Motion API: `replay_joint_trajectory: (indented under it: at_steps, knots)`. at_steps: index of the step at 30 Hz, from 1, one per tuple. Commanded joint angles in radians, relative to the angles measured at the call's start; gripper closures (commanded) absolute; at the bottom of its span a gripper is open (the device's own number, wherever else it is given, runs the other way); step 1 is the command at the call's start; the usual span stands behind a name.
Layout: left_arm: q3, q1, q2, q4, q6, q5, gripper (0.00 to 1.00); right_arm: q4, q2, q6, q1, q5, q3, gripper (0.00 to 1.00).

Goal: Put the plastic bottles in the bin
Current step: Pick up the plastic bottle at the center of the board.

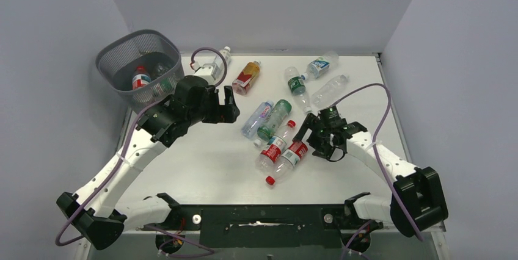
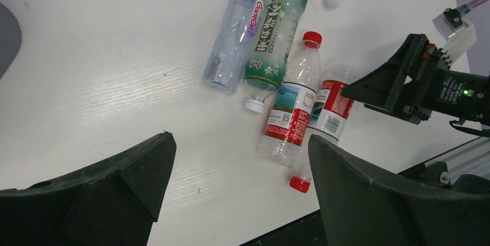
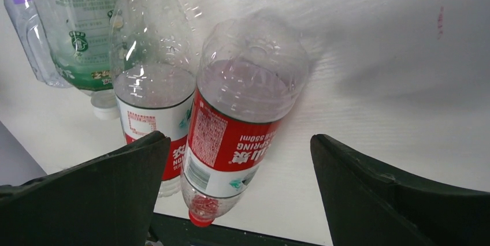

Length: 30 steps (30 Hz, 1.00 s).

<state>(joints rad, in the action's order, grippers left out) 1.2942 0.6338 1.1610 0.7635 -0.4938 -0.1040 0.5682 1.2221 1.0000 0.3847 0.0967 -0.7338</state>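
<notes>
The dark mesh bin (image 1: 110,58) stands at the table's far left corner, with a red-labelled bottle (image 1: 141,80) and others inside it. Several plastic bottles lie on the table: an amber one (image 1: 247,77), a bluish clear one (image 1: 257,118), a green one (image 1: 274,119) and two red-labelled ones (image 1: 276,145) (image 1: 293,154). My left gripper (image 1: 229,107) (image 2: 241,142) hangs open and empty right of the bin. My right gripper (image 1: 313,137) (image 3: 238,137) is open, its fingers on either side of one red-labelled bottle (image 3: 242,84), apart from it.
Three more bottles (image 1: 296,83) (image 1: 322,65) (image 1: 330,89) lie at the back right, and a white-capped one (image 1: 221,57) lies by the back wall. Grey walls close in the table's left, back and right. The black front rail (image 1: 256,217) runs between the arm bases.
</notes>
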Motion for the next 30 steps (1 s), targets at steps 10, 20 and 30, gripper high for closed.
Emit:
replay_joint_trajectory:
  at_steps: [10, 20, 30]
  knots:
    - [-0.044, 0.037, -0.044, -0.049, -0.026, -0.011, 0.14, -0.139, 0.128, -0.017, -0.021, -0.006, -0.032, 0.0]
    - [-0.043, 0.094, -0.002, -0.08, -0.041, 0.012, 0.13, -0.175, 0.156, -0.025, -0.026, -0.006, -0.012, 0.18]
    - [-0.037, 0.292, 0.098, -0.115, -0.077, -0.012, 0.13, -0.184, 0.153, -0.064, -0.057, -0.011, 0.018, 0.36]
